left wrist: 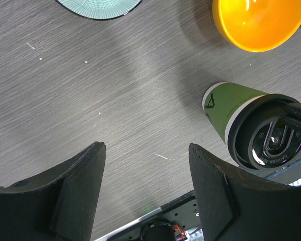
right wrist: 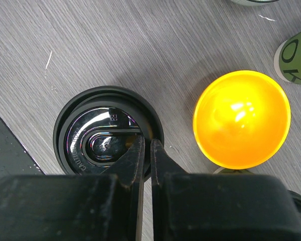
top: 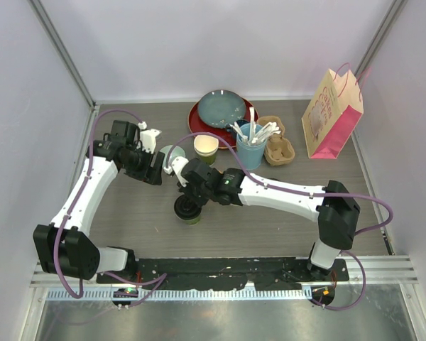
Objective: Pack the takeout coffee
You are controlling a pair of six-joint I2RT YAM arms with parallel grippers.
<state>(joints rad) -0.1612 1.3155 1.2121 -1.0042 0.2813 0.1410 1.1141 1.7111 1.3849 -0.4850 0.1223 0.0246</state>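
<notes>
Lidded green cup point(top: 187, 213) sits lower centre of the top view on the desk point(top: 270, 224), right under the right end effector point(right wrist: 147, 146), which is closed, tips together and down on the black lid point(right wrist: 85, 135) near its inner ring; looks like pressing rather than holding, can't tell if it pinches a ridge. Left end effector point(left wrist: 145, 147) is wide open with nothing in it, above bare desk, the lidded cup at the right edge of its wrist view. Second green cup point(top: 206, 146) stands open, no lid, upper centre of the top view, well apart from the first. Handling, my read: paper cups, light, thin walls that dent under a hard squeeze, stiffest just below the rolled rim; lid is slick glossy plastic, snap-fit, likely to pop off if the cup is lifted by it alone. Contents can't be seen, so treat as possibly full and keep upright. Best hold: around the cup body just under the lid, moderate squeeze. Counts: green cups 2 (1 lidded, 1 open), lids on cups 1, what looks like a yellow bowl point(right wrist: 241, 118) 1, small teal plate point(left wrist: 98, 6) 1, stacked plates top centre 2 (red plate point(top: 196, 119) under blue-grey plate point(top: 222, 108)), light-blue cup of utensils point(top: 250, 156) 1, cardboard cup carrier point(top: 278, 148) 1, pink paper bag point(top: 332, 117) 1
</notes>
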